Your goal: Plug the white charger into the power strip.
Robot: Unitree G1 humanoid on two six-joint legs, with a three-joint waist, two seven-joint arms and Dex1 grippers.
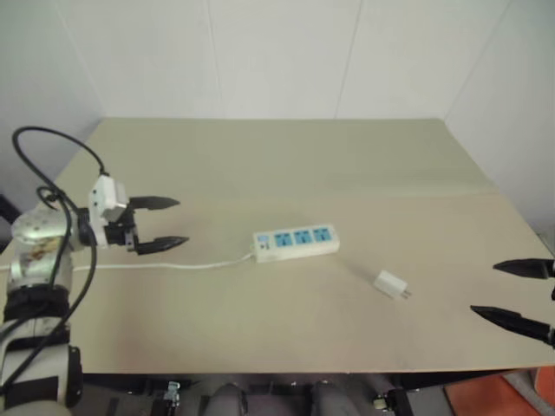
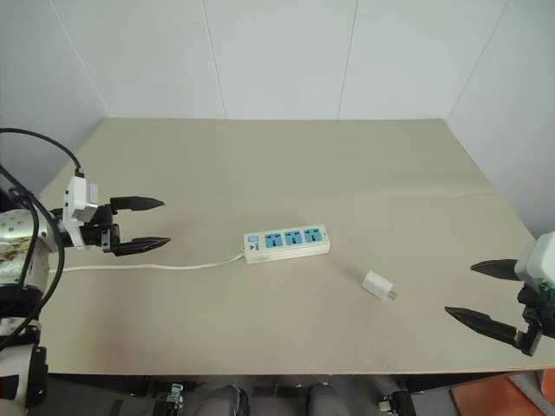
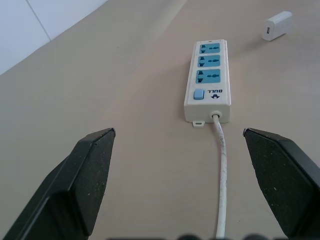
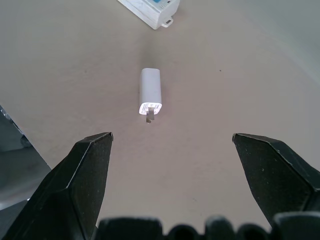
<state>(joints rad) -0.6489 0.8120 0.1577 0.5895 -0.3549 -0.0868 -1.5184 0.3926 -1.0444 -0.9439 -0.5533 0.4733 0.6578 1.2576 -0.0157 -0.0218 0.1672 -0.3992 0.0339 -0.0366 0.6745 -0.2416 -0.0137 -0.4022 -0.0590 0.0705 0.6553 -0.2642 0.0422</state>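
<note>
Small white charger [image 4: 150, 93], 2 prongs out, unplugged near 3-socket power strip [image 1: 296, 240]; both tools spread.

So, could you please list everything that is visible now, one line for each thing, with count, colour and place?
power strip: one, white with three blue socket faces, lying flat near the middle of the table.
cord: one, thin and white, running along the table from the strip's switch end toward the robot's left side.
white charger: one, white, lying on its side on the table, to the right of the strip and apart from it, prongs pointing away from the strip.
table: one, beige top, set against the walls.
walls: white panels behind and beside the table.
left hand: one, black fingers, open, above the table's left edge, holding nothing.
right hand: one, black fingers, open, at the table's right edge, holding nothing.
</note>
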